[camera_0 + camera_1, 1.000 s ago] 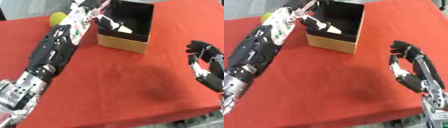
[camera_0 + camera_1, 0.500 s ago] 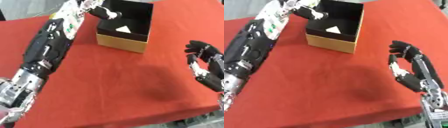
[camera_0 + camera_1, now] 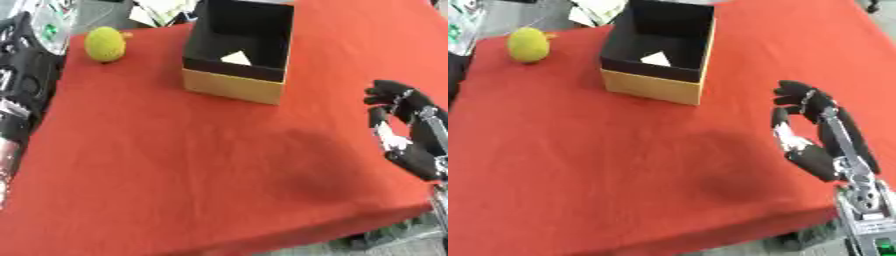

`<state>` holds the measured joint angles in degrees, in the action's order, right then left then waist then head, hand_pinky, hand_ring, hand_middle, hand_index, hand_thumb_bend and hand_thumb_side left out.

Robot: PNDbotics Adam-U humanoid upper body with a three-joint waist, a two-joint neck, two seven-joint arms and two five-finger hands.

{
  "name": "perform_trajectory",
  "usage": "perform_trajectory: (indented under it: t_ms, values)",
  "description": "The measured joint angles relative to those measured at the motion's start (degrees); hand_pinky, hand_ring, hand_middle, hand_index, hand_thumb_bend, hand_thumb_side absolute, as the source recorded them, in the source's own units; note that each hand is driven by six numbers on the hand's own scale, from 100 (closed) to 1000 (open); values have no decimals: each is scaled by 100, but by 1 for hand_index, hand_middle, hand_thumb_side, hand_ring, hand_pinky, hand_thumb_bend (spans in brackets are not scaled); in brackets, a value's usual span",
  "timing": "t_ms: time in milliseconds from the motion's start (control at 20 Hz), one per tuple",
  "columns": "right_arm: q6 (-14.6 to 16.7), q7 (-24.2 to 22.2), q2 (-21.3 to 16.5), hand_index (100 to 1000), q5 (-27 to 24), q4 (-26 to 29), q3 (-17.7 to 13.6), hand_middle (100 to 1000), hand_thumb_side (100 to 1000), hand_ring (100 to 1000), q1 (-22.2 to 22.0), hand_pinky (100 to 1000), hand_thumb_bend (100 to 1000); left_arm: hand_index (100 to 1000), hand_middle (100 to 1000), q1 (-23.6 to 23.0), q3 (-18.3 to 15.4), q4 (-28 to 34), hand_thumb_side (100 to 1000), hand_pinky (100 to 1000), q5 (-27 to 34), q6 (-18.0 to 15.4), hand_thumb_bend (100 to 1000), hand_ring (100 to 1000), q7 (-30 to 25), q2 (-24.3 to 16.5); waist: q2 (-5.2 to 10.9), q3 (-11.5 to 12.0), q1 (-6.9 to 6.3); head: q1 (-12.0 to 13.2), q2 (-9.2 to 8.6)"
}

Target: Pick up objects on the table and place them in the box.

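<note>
Looking down over the work area, we see a bench covered in red cloth (image 3: 175,165) that fills most of both views and lies slightly askew.

1. Box. An open cardboard box with tan outer walls and a black interior (image 3: 238,50) stands upright toward the far side of the bench, near the middle. A small pale, flat, roughly triangular piece (image 3: 655,59) lies on the box floor; we cannot make out what it is.

2. Loose object. A round yellow-green textured ball (image 3: 105,44) rests on the red cloth to the left of the box, near the far left corner of the bench. It is apart from the box and nothing touches it.

3. Right hand. Our black right hand (image 3: 811,130) shows at the right edge of the bench, well apart from both box and ball. Its fingers (image 3: 794,95) point left across the bench, relaxed and slightly bent, spread apart, holding nothing.

4. Left arm. Our black left arm with silver joints (image 3: 22,85) runs along the left edge of the left eye view, reaching up toward the far left corner. The left hand itself lies outside both views, so we cannot tell the state of its fingers.
</note>
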<state>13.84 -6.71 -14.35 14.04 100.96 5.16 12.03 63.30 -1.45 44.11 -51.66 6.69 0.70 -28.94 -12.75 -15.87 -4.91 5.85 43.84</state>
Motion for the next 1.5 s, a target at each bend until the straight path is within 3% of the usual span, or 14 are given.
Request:
perform_trajectory:
  t_ms: [200, 550, 950, 1050, 1200, 1250, 1350, 1500]
  values:
    - [0, 0, -1, 862, 0, 0, -2, 741, 506, 746, 4, 697, 100, 863, 732, 27, -113, -657, 455, 717, -127, 275, 637, 711, 127, -24, -35, -60, -24, 10, 0]
    - [0, 0, -1, 862, -1, 0, -3, 741, 509, 746, 21, 697, 100, 858, 721, 12, -115, -1467, 420, 707, -151, 177, 605, 696, 168, 1, -112, -148, -36, 68, 0]
    - [0, -1, -1, 862, -2, 0, -3, 741, 512, 746, 49, 697, 100, 830, 677, -140, -115, -1670, 334, 684, -293, 270, 572, 656, 163, 57, -134, -147, -47, 366, 0]
    - [0, -2, -1, 862, -2, 0, -4, 741, 508, 746, 50, 697, 100, 800, 639, -165, -115, -1676, 237, 665, -344, 314, 540, 626, 206, 80, -135, -146, -47, 439, 0]
    - [0, -2, -1, 862, -2, 0, -15, 741, 513, 746, 51, 696, 100, 776, 613, -204, -115, -1655, 202, 653, -419, 418, 523, 607, 381, 85, -139, -140, -47, 509, 0]
    - [0, -2, -1, 862, -2, 0, -17, 741, 514, 746, 51, 696, 100, 744, 575, -224, -115, -1646, 137, 633, -441, 452, 506, 578, 457, 86, -141, -139, -47, 520, -1]
    - [0, -2, -1, 862, -2, 0, -18, 741, 514, 746, 51, 696, 100, 706, 534, -242, -115, -1645, 100, 616, -500, 524, 480, 550, 619, 88, -145, -131, -46, 522, -1]
    - [0, -2, -1, 862, -2, 0, -19, 741, 516, 746, 51, 696, 100, 637, 471, -282, -115, -1642, 100, 573, -592, 612, 416, 496, 880, 106, -151, -108, -44, 521, -1]
